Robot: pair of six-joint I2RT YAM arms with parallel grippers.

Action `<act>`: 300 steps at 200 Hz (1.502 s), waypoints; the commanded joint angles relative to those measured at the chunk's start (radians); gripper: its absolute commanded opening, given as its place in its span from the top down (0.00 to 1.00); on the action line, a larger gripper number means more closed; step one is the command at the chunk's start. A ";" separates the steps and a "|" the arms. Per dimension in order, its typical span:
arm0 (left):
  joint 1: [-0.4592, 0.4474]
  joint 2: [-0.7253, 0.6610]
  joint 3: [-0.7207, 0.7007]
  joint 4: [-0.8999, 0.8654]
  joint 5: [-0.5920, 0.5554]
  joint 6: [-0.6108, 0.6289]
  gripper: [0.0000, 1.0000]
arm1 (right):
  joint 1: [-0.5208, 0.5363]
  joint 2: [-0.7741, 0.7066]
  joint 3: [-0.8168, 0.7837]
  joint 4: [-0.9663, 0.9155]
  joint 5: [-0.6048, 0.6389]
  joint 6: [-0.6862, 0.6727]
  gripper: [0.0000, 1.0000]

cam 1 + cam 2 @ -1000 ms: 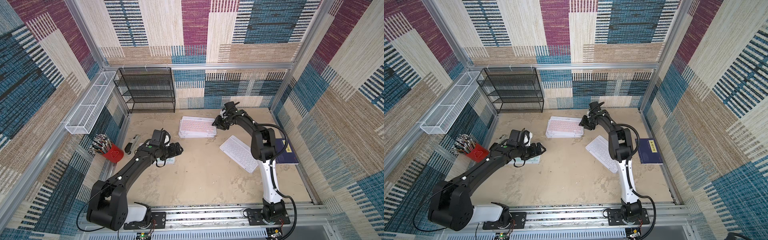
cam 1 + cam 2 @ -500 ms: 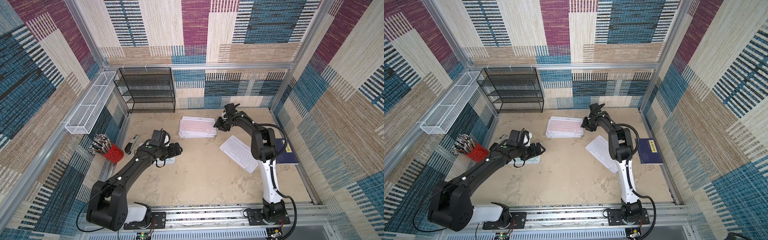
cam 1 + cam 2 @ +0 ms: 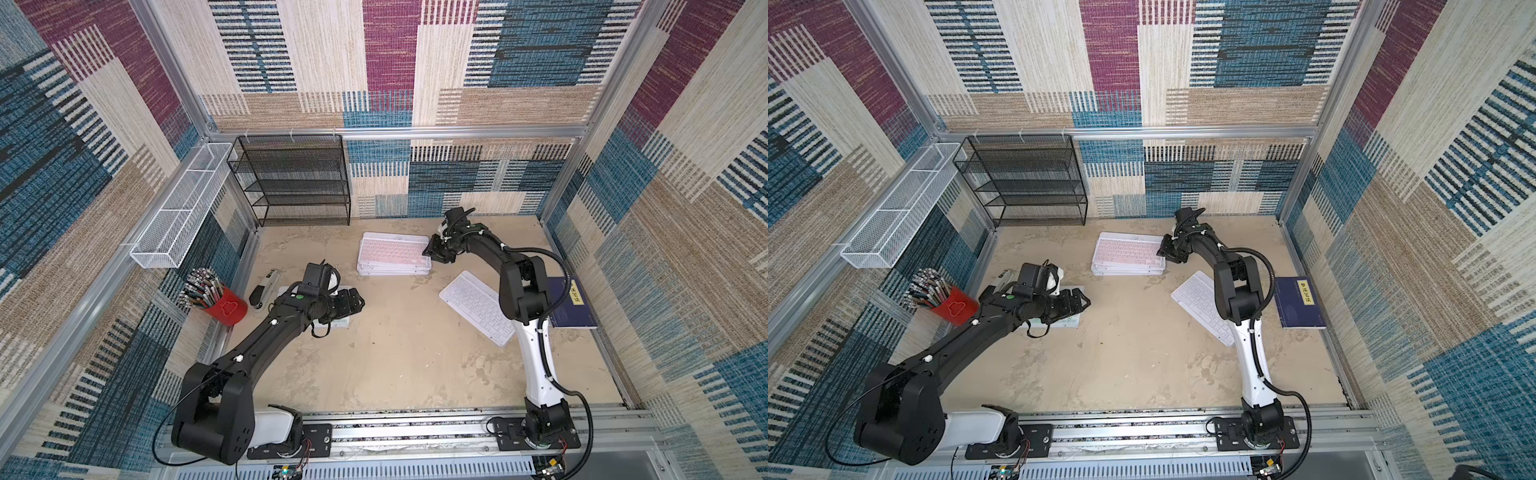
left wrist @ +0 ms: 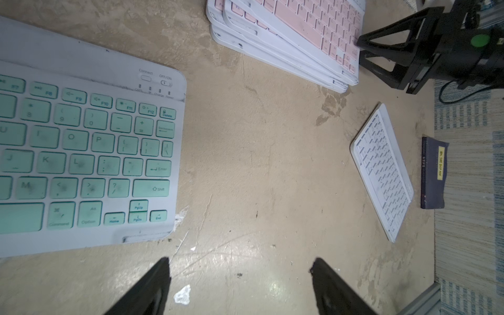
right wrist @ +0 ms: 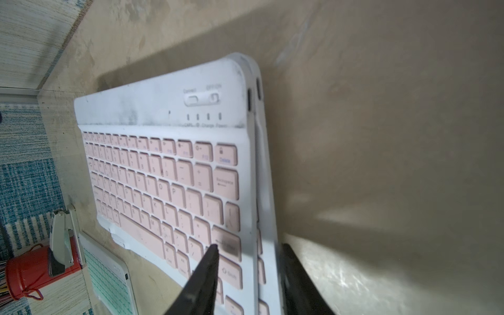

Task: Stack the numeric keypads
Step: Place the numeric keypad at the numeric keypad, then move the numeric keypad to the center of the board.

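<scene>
A stack of numeric keypads (image 3: 392, 253), pink keys on top, lies at the back middle of the table and also shows in the right wrist view (image 5: 163, 177). My right gripper (image 3: 436, 252) sits at its right edge. In the wrist view the right gripper (image 5: 249, 248) is partly closed astride that edge, one finger over the pink keys and the other outside the rim. A white keypad (image 3: 476, 307) lies slanted under my right arm. A mint green keypad (image 4: 81, 152) lies at the left, mostly under my left arm. My left gripper (image 4: 240, 264) hangs open and empty beside it.
A dark blue book (image 3: 571, 303) lies by the right wall. A stapler (image 3: 264, 289) and a red cup of pens (image 3: 216, 301) stand at the left. A black mesh rack (image 3: 297, 183) stands at the back left, with a white wire basket (image 3: 178, 212) on the left wall.
My right gripper has slid a little toward the front along the stack's right edge and its jaws have narrowed. The left arm has barely moved.
</scene>
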 commanded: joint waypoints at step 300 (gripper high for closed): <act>-0.207 0.193 0.018 0.220 -0.015 -0.065 0.04 | -0.067 -0.458 -0.788 0.201 0.290 -0.088 0.45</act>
